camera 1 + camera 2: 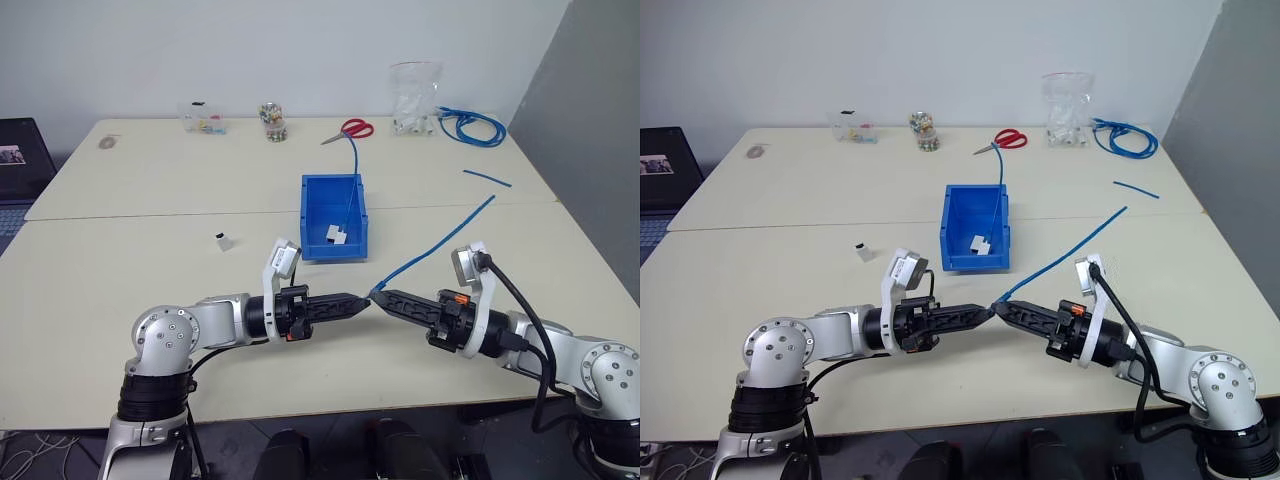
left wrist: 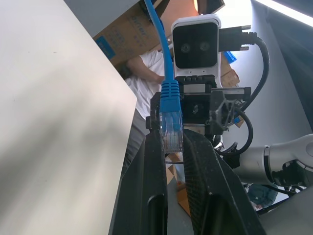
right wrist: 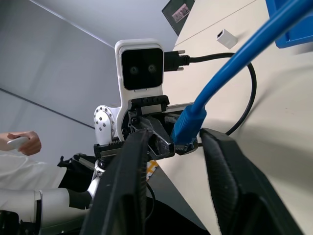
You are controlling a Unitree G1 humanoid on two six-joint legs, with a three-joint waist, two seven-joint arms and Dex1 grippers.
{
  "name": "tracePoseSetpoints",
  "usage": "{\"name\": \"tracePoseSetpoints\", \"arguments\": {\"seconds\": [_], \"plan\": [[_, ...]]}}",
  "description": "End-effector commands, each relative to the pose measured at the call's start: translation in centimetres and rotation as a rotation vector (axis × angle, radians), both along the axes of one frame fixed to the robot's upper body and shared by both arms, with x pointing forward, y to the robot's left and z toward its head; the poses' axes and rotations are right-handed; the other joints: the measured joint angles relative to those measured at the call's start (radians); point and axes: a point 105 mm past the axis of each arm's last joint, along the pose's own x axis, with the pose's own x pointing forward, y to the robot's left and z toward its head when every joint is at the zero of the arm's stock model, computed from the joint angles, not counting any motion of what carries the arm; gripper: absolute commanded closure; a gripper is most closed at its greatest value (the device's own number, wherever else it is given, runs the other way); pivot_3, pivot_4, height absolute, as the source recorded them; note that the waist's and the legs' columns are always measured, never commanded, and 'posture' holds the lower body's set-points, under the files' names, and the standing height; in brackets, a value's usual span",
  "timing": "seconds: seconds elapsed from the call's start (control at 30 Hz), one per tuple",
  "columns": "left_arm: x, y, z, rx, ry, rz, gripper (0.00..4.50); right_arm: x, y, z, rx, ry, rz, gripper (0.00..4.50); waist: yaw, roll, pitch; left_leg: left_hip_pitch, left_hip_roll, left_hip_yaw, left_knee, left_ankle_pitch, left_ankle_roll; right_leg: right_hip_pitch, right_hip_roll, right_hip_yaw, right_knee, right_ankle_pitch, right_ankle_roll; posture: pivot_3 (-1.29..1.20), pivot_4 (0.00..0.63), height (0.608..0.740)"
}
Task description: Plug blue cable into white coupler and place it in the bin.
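While both arms meet above the pale table [image 1: 120, 300], the long thin bright-blue cable [image 1: 440, 243] changes hands.

Seen from its wrist, the left gripper [image 1: 364, 300] has its two black fingers pressed onto the cable's small clear plug [image 2: 172, 128], pinching it. The right gripper [image 1: 378, 296], tip to tip with the left one, has its fingers spread, the cable's blue boot lying loosely between them. From there the cable trails away across the table. A tiny white boxy plastic coupler [image 1: 223, 240] lies alone on the table, near the small bright-blue open-topped plastic bin [image 1: 312, 228], which already holds another white coupler on a shorter blue cable. Judging from this, the right gripper should close on the boot and the left one then let go, leaving the plug's tip exposed, so it can be steered squarely into the loose coupler's socket.
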Motion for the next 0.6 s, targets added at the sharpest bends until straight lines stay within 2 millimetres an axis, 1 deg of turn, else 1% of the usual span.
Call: {"name": "tracePoseSetpoints", "arguments": {"seconds": [0.03, 0.2, 0.23, 0.27, 0.3, 0.33, 0.37, 0.4, 0.53, 0.6], "plan": [[-0.52, -0.15, 0.64, -0.013, -0.028, -0.026, 4.28, 0.03, 0.45, 1.28, 0.059, -0.02, 0.003, 2.33, 0.0, 0.0, 0.0, 0.0, 0.0, 0.0, 0.0, 0.0, 0.0, 0.0, 0.0, 0.0, 0.0, 0.0, 0.0, 0.0, 0.15, 0.74], [-0.55, -0.11, 0.7, -0.012, -0.026, -0.03, 4.28, 0.38, 0.53, 1.07, 0.054, -0.009, -0.014, 2.33, 0.0, 0.0, 0.0, 0.0, 0.0, 0.0, 0.0, 0.0, 0.0, 0.0, 0.0, 0.0, 0.0, 0.0, 0.0, 0.0, 0.15, 0.74], [-0.51, -0.11, 0.69, -0.011, -0.027, -0.029, 4.28, 0.45, 0.52, 0.94, 0.052, -0.006, -0.016, 2.51, 0.0, 0.0, 0.0, 0.0, 0.0, 0.0, 0.0, 0.0, 0.0, 0.0, 0.0, 0.0, -0.001, 0.0, 0.0, 0.0, 0.15, 0.74], [-0.49, -0.11, 0.68, -0.01, -0.027, -0.028, 4.28, 0.49, 0.52, 0.85, 0.05, -0.004, -0.017, 2.51, 0.0, 0.0, 0.0, -0.001, 0.0, 0.0, 0.0, 0.0, 0.0, 0.0, 0.0, 0.0, -0.001, 0.0, 0.0, 0.0, 0.15, 0.74], [-0.5, -0.1, 0.66, -0.008, -0.027, -0.028, 4.28, 0.47, 0.55, 0.82, 0.054, -0.001, -0.013, 2.73, 0.0, 0.0, 0.0, -0.001, 0.0, 0.0, 0.0, 0.0, 0.0, -0.001, 0.0, 0.0, -0.001, 0.0, 0.0, 0.0, 0.15, 0.74], [-0.52, -0.1, 0.64, -0.007, -0.026, -0.027, 4.28, 0.42, 0.59, 0.82, 0.057, 0.0, -0.009, 2.86, 0.0, 0.0, 0.0, -0.001, 0.0, 0.0, 0.0, 0.0, 0.0, -0.001, 0.0, 0.0, -0.001, 0.0, 0.0, 0.0, 0.15, 0.74], [-0.57, -0.08, 0.64, -0.008, -0.025, -0.028, 4.28, 0.36, 0.62, 0.84, 0.059, 0.001, -0.006, 3.13, 0.0, 0.0, 0.0, -0.001, 0.0, 0.0, 0.0, 0.0, 0.0, -0.001, 0.0, 0.0, -0.001, 0.0, 0.0, 0.0, 0.15, 0.74], [-0.62, -0.07, 0.63, -0.008, -0.024, -0.029, 4.28, 0.34, 0.65, 0.85, 0.061, 0.002, -0.004, 3.26, 0.0, 0.0, 0.0, -0.001, 0.0, 0.0, 0.0, 0.0, 0.0, -0.001, 0.0, 0.0, -0.001, 0.0, 0.0, 0.0, 0.15, 0.74], [-0.73, -0.17, 0.64, -0.015, -0.016, -0.031, 4.28, 0.45, 0.68, 0.88, 0.068, 0.008, -0.006, 4.28, 0.0, 0.0, 0.0, -0.002, 0.0, 0.0, 0.0, 0.0, 0.0, -0.001, 0.0, 0.0, -0.001, 0.0, 0.0, 0.0, 0.15, 0.74], [-0.72, -0.22, 0.69, -0.015, -0.017, -0.031, 4.28, 0.47, 0.67, 0.87, 0.069, 0.01, -0.006, 4.33, 0.0, 0.0, 0.0, -0.002, 0.0, 0.0, 0.0, 0.0, 0.0, -0.001, 0.0, 0.0, -0.001, 0.0, 0.0, 0.0, 0.15, 0.74]]}}
